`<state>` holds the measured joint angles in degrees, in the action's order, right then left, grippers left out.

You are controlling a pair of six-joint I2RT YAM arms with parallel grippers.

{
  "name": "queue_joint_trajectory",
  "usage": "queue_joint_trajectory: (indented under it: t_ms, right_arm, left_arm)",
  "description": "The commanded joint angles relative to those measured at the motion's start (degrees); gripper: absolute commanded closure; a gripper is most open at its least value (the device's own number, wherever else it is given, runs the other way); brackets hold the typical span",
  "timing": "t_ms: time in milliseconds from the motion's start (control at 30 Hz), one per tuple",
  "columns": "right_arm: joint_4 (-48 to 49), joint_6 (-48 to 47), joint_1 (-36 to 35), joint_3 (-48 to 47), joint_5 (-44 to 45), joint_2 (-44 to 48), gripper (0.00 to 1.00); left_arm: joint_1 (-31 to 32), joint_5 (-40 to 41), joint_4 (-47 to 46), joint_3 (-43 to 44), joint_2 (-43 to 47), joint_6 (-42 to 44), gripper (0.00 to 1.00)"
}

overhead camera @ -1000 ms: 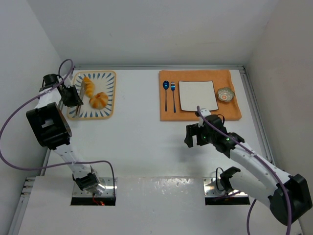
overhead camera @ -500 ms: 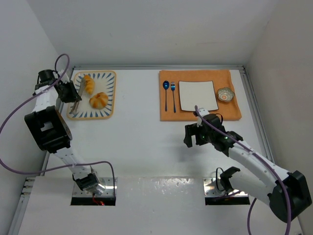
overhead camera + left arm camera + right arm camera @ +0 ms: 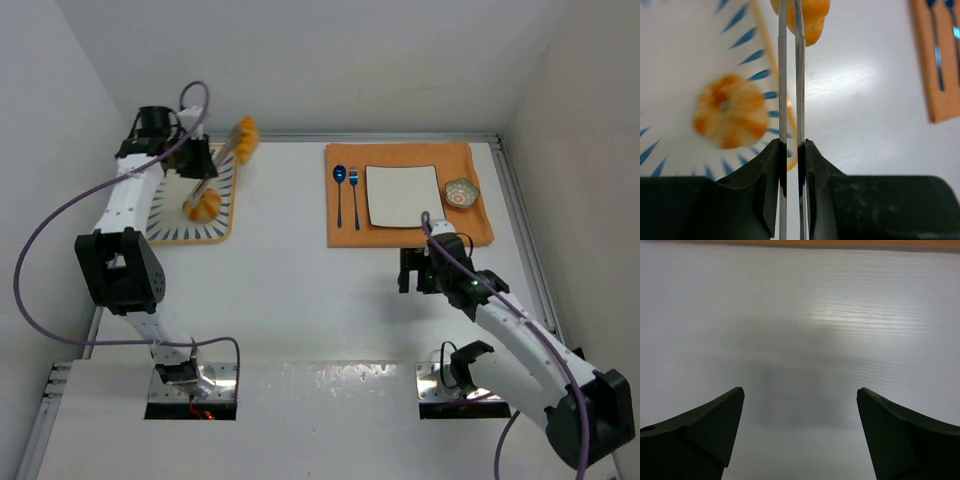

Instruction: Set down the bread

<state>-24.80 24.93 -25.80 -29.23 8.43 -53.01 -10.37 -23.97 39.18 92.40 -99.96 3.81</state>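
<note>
Golden elongated croissant lifted, pinched in tongs, far left, beyond tray edge. Round scored bun lying on tray.

Croissant golden-orange; bun golden-brown; tray white, blue radiating dashes; mat orange; plate white; tongs silver.

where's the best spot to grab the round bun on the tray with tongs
Across the bun's widest middle, coming straight down from above, one tong tip on each side. It is a round dome lying flat on the tray, with no long axis, so any squeeze direction should work. The tongs hold the croissant now, so that goes down first.
</note>
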Motion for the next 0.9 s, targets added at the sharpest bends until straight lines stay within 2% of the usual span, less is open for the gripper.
queue_joint_trajectory:
  t_ms: [0,67,100,233,433,533,767,800,867]
  right_arm:
    - [-6.3,3.4,8.5,-1.4,7.1,3.9,0.06]
    - [-7.5,2.5,11.5,-0.8,6.6,5.9,0.06]
    - [-8.8,2.2,15.3,-0.4,5.1,6.3,0.06]
    - [-9.7,-0.4,20.4,0.8,0.0,6.9,0.04]
    - [-12.0,-1.6,21.4,-0.5,-2.0,5.8,0.04]
    - [-14.6,-3.0,21.3,-1.8,-1.6,6.7,0.04]
    - [-16.9,-3.3,21.5,0.3,0.0,12.4,0.04]
    - [-17.1,-2.9,21.4,0.6,-0.2,12.8,0.04]
    - [-17.1,-2.5,21.3,1.5,-0.4,13.8,0.04]
  left_arm:
    - [11.0,-1.4,1.4,8.2,1.4,1.4,1.00]
    - [15.9,0.5,3.3,11.3,-1.4,3.0,1.00]
    - [20.4,1.5,3.3,13.6,-2.2,3.6,1.00]
    - [30.5,3.9,3.3,19.3,-8.7,4.2,1.00]
    - [41.6,4.1,0.5,32.9,-24.9,3.4,1.00]
    - [44.7,5.5,-1.4,37.7,-30.0,2.7,1.00]
    - [46.0,11.0,-5.8,36.3,-34.5,1.0,1.00]
    - [46.0,11.5,-5.8,36.3,-34.5,1.0,0.98]
    - [46.0,10.9,-5.8,35.0,-34.5,1.0,0.82]
